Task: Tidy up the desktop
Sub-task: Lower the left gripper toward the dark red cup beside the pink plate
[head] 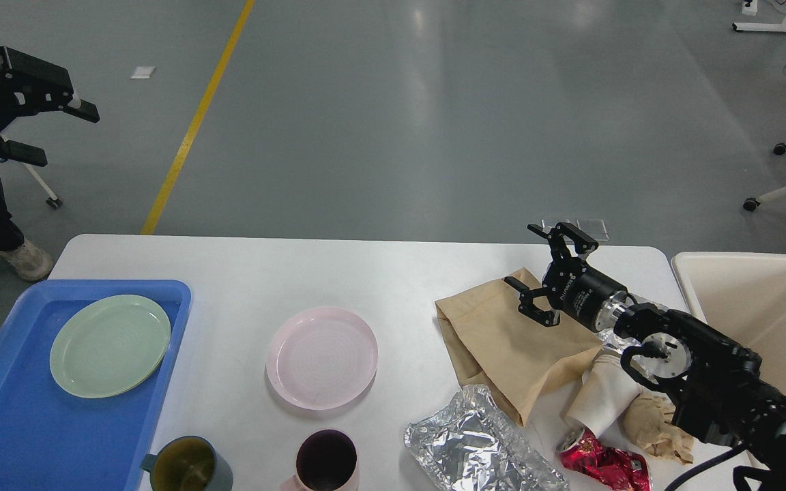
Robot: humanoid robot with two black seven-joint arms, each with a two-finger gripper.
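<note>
Overhead, head view: the large white rectangular desktop (pixel 393 279) fills the lower frame, rigid and fixed, so only its litter is grasped. At 3 o'clock, the right gripper (pixel 551 278), fingers apart, hovers above a soft tan paper bag (pixel 502 341), best pinched at an edge. At 10 o'clock, the left gripper (pixel 52 129) hangs agape off-table.
</note>
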